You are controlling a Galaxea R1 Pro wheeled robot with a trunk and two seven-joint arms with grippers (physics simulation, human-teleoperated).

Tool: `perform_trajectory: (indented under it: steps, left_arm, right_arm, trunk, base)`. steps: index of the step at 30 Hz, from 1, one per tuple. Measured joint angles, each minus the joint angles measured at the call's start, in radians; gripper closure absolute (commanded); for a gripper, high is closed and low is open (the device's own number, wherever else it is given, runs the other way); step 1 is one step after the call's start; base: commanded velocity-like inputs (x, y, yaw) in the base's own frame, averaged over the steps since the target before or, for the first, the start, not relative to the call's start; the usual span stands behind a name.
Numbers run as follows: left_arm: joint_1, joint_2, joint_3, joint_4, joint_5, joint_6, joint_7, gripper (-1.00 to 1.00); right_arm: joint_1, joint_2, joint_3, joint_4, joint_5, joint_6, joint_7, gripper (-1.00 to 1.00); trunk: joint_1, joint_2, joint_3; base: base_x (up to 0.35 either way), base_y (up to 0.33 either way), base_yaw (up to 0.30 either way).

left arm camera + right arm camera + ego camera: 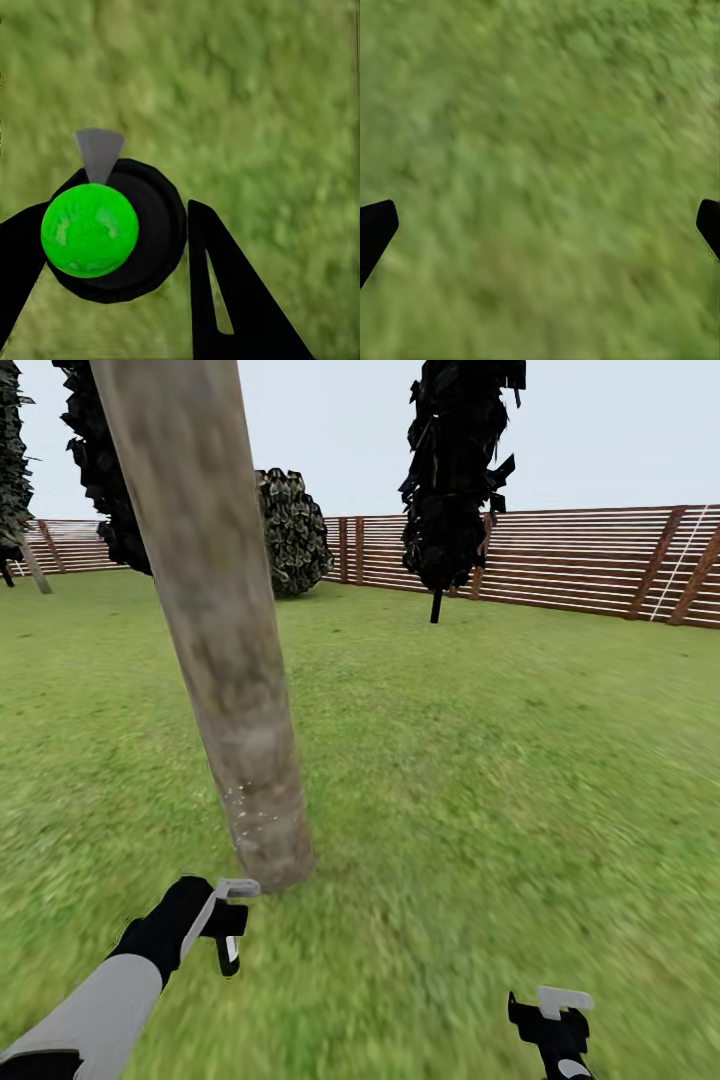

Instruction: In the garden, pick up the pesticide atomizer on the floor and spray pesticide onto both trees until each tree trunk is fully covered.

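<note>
left gripper (112, 247) clasps atomizer (90, 230) (green-topped) beside tree trunk (205, 610).

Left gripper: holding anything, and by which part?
Yes: the left gripper holds the pesticide atomizer, its black fingers closed around the black collar beneath the green top.

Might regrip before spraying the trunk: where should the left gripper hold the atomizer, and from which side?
Across the round black body of the atomizer, left gripper fingers on opposite flanks, coming from the side opposite the grey nozzle: round sides suit pinching, and the nozzle is left unblocked.
</note>
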State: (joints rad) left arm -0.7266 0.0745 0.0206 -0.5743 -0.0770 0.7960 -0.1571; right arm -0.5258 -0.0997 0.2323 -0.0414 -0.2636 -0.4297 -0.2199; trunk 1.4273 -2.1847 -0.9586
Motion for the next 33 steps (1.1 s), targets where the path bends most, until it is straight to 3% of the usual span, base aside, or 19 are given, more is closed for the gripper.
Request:
perform_trajectory:
  steps: [2, 9, 18, 20, 22, 24, 27, 33]
  left_arm:
    - [0.004, 0.001, 0.004, 0.001, -0.005, -0.042, 0.053, 1.00]
    - [0.004, -0.005, 0.004, -0.004, 0.003, -0.051, 0.128, 1.00]
    - [0.005, -0.022, 0.007, -0.004, 0.003, -0.051, 0.141, 1.00]
    - [0.005, -0.021, 0.023, -0.004, 0.002, -0.051, 0.141, 1.00]
    - [0.005, -0.021, 0.070, -0.004, 0.001, -0.053, 0.144, 1.00]
    - [0.005, -0.022, 0.084, -0.004, 0.001, -0.054, 0.159, 1.00]
    - [0.005, -0.025, 0.087, -0.003, 0.005, -0.056, 0.194, 1.00]
    - [0.005, -0.036, 0.086, -0.002, 0.007, -0.056, 0.198, 1.00]
  right_arm:
    - [0.000, 0.000, 0.000, 0.000, 0.000, 0.000, 0.000, -1.00]
    - [0.000, 0.002, 0.001, 0.000, 0.000, -0.001, 0.001, -1.00]
    - [0.000, 0.003, 0.001, 0.000, 0.000, -0.001, -0.002, -1.00]
    - [0.000, 0.003, 0.001, 0.000, 0.000, -0.001, -0.002, -1.00]
    - [0.000, 0.003, 0.001, 0.000, 0.000, -0.001, -0.002, -1.00]
    - [0.000, 0.003, 0.001, 0.000, 0.000, -0.001, -0.002, -1.00]
    - [0.000, 0.003, 0.001, 0.000, 0.000, -0.001, -0.002, -1.00]
    - [0.000, 0.003, 0.001, 0.000, 0.001, -0.001, -0.002, -1.00]
  trunk:
    - [0.000, 0.000, 0.000]
    - [0.000, 0.000, 0.000]
    - [0.000, 0.000, 0.000]
    - [0.000, 0.000, 0.000]
    - [0.000, 0.000, 0.000]
    - [0.000, 0.000, 0.000]
    - [0.000, 0.000, 0.000]
    - [0.000, 0.000, 0.000]
  base:
    - [0.188, -0.210, 0.000]
    - [0.039, -0.266, 0.000]
    - [0.044, -0.282, 0.188]
    - [0.109, -0.283, 0.270]
    - [0.114, -0.283, 0.271]
    - [0.116, -0.283, 0.232]
    - [0.115, -0.283, 0.050]
    - [0.043, -0.283, 0.004]
